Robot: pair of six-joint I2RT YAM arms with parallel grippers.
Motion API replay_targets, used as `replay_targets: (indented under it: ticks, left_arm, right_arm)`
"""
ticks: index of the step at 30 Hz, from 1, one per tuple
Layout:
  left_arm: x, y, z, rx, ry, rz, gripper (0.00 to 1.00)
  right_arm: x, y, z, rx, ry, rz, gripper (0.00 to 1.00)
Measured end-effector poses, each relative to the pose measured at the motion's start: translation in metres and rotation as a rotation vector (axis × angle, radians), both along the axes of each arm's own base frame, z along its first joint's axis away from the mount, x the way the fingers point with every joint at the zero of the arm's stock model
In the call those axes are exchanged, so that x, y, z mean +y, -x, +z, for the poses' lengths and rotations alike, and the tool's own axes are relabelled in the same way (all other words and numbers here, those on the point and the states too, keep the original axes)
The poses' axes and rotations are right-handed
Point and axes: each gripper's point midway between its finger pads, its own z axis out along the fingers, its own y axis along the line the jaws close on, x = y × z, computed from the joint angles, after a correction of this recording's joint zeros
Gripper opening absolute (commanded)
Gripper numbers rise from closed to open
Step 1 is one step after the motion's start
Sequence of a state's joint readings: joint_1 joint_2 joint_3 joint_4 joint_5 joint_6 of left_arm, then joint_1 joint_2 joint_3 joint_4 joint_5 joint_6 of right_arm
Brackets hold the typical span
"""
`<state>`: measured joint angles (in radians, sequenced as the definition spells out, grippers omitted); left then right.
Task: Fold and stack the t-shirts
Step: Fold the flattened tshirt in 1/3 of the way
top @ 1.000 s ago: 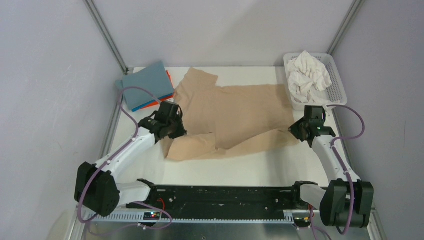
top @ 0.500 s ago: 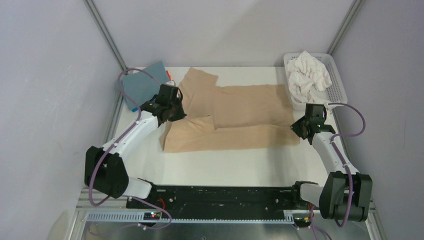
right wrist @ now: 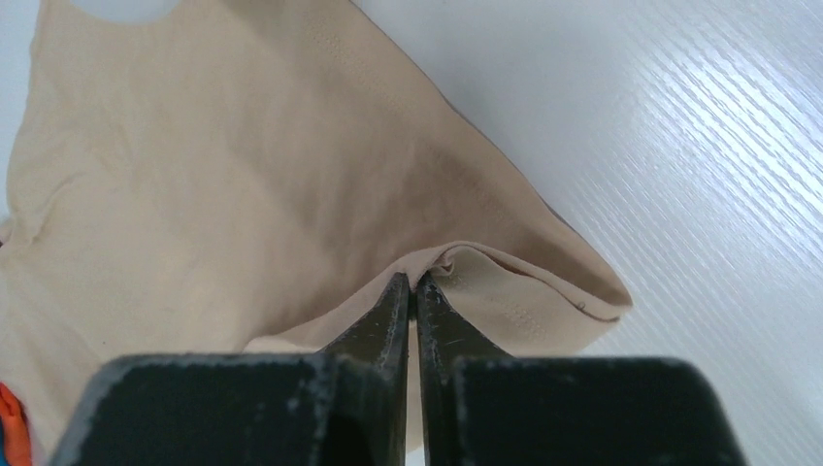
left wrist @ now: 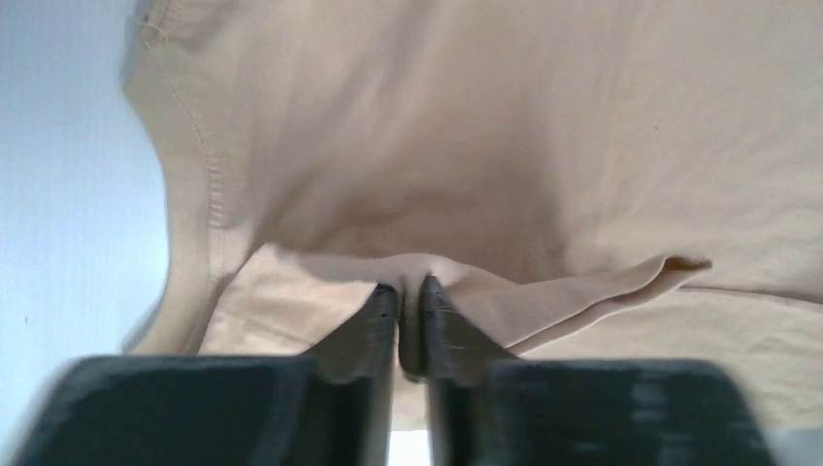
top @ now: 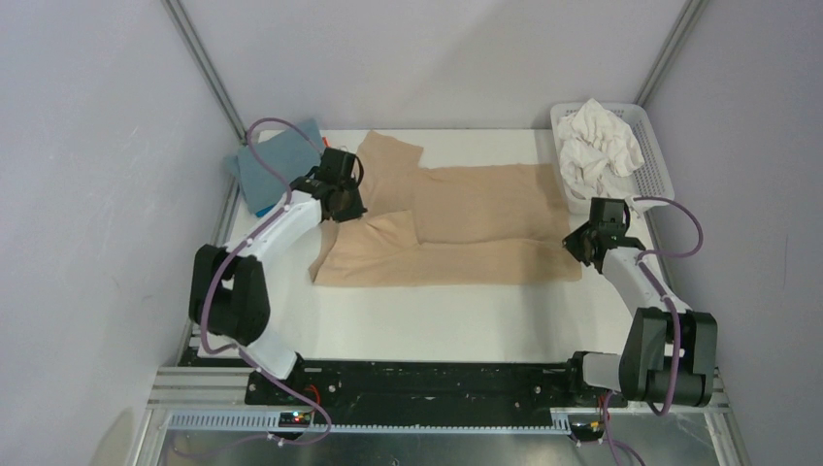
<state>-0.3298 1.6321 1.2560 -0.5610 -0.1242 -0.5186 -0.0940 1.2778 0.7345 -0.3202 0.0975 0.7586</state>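
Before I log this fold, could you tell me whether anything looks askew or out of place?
The tan t-shirt is folded unevenly: its folded-over layer reaches farther back on the left than the right, and the near-left corner flares outward. The left pincer and right pincer are shut on it. Nothing looks spilled or torn.

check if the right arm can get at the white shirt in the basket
Probably not yet: the right gripper is shut on the tan t-shirt. The white shirt lies in the basket just beyond it, nothing between, so once freed it looks reachable.
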Motion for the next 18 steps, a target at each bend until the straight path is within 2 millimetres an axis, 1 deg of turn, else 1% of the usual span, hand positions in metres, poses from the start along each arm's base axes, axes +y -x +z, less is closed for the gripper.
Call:
replay_targets:
  ticks: [1,2,3,4,5,6,7,8,10,13,15,17,18]
  left_arm:
    - [0.000,-0.002,-0.002,0.002,-0.004,0.003,0.38]
    - [0.002,-0.005,-0.005,0.011,-0.011,0.007,0.53]
    - [0.003,-0.008,-0.009,0.017,-0.018,0.012,0.62]
    - [0.005,-0.013,-0.012,0.024,-0.023,0.021,0.86]
    - [0.006,-0.018,-0.014,0.027,-0.028,0.032,0.93]
    - [0.007,-0.023,-0.014,0.026,-0.032,0.034,0.98]
    - [0.008,-0.029,-0.014,0.024,-0.030,0.044,0.99]
    - [0.009,-0.036,-0.011,0.015,-0.027,0.052,0.99]
    - [0.009,-0.043,-0.004,-0.005,-0.014,0.059,1.00]
    - [0.008,-0.043,0.007,-0.032,0.004,0.057,1.00]
    - [0.007,-0.035,0.012,-0.043,0.017,0.054,1.00]
    - [0.006,-0.019,0.014,-0.047,0.027,0.048,1.00]
    - [0.004,-0.009,0.013,-0.043,0.033,0.041,1.00]
  right_arm:
    - [0.000,-0.003,-0.003,0.002,0.000,-0.001,0.18]
    - [-0.001,-0.005,-0.005,0.002,-0.001,-0.002,0.24]
    - [-0.001,-0.007,-0.008,0.004,-0.002,-0.005,0.29]
    - [-0.002,-0.009,-0.010,0.005,-0.002,-0.008,0.37]
    - [-0.003,-0.011,-0.012,0.006,-0.002,-0.014,0.40]
    - [-0.004,-0.013,-0.014,0.007,-0.002,-0.022,0.54]
    - [-0.006,-0.014,-0.014,0.008,0.002,-0.029,0.63]
    - [-0.008,-0.016,-0.012,0.005,0.007,-0.039,0.79]
    - [-0.011,-0.018,-0.008,-0.003,0.024,-0.055,0.94]
    - [-0.013,-0.015,-0.001,-0.007,0.051,-0.068,0.99]
    - [-0.010,-0.008,0.006,-0.008,0.070,-0.059,0.99]
    - [-0.001,-0.002,0.019,-0.037,0.084,-0.029,0.99]
    - [0.008,0.001,0.026,-0.061,0.089,0.000,0.99]
